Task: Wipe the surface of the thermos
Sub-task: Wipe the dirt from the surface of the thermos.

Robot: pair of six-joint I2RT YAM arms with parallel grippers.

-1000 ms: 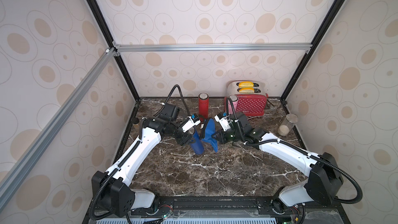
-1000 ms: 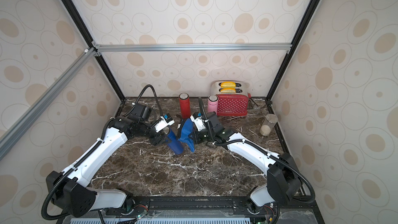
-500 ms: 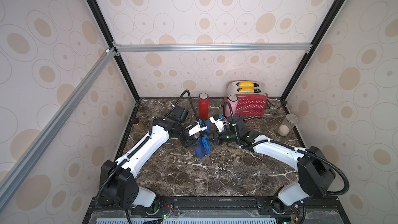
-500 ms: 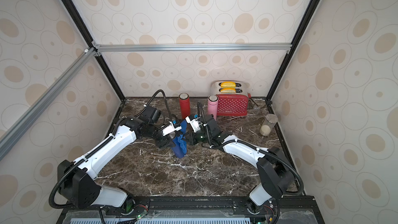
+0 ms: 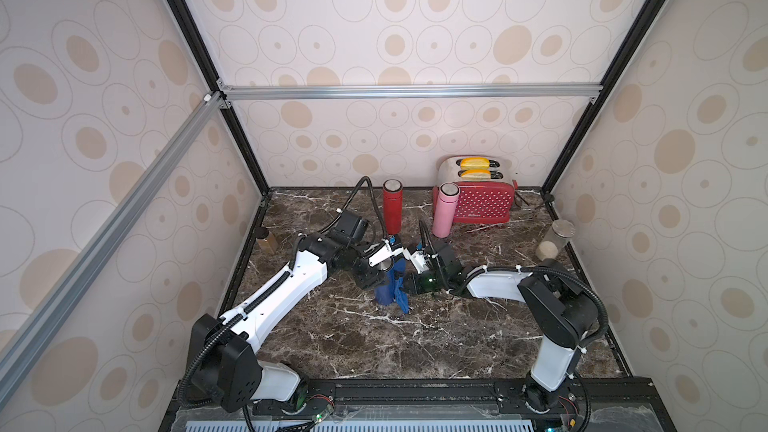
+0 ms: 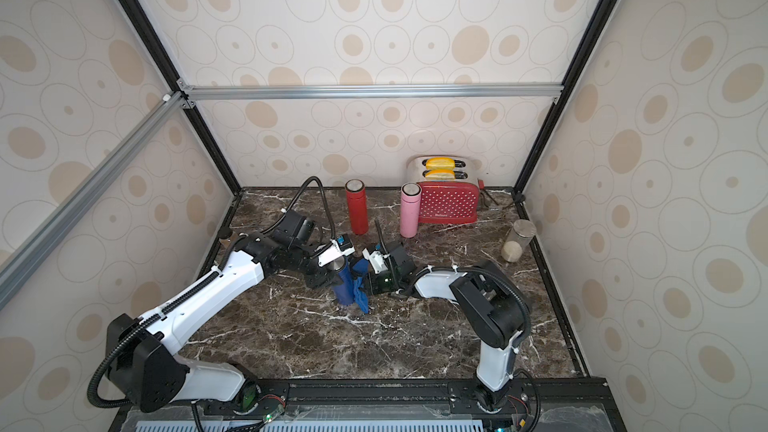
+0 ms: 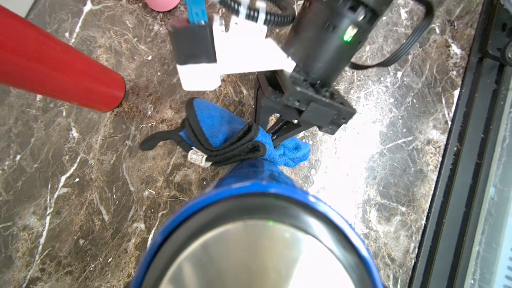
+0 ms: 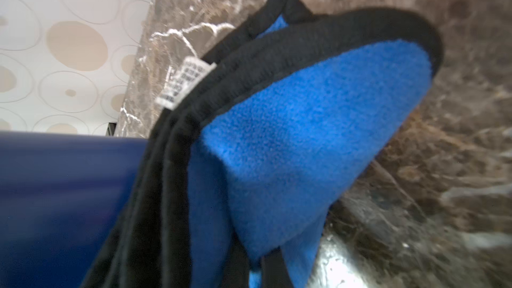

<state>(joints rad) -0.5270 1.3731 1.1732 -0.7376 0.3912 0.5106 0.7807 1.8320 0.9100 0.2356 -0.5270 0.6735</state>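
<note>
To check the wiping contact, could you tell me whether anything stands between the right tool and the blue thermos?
Only the cloth that the right tool grips, lying against the thermos; nothing else visible.

The left arm reaches forward from the near edge, elbow bent, and the left hand clasps the thermos near its top. The right arm is folded, elbow raised high, forearm reaching toward it. The right hand is pinched tight on the cloth, close beside the left hand.

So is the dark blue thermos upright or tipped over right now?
Upright: in both top views the dark blue steel-capped thermos stands on its base on the marble counter, cap up.
</note>
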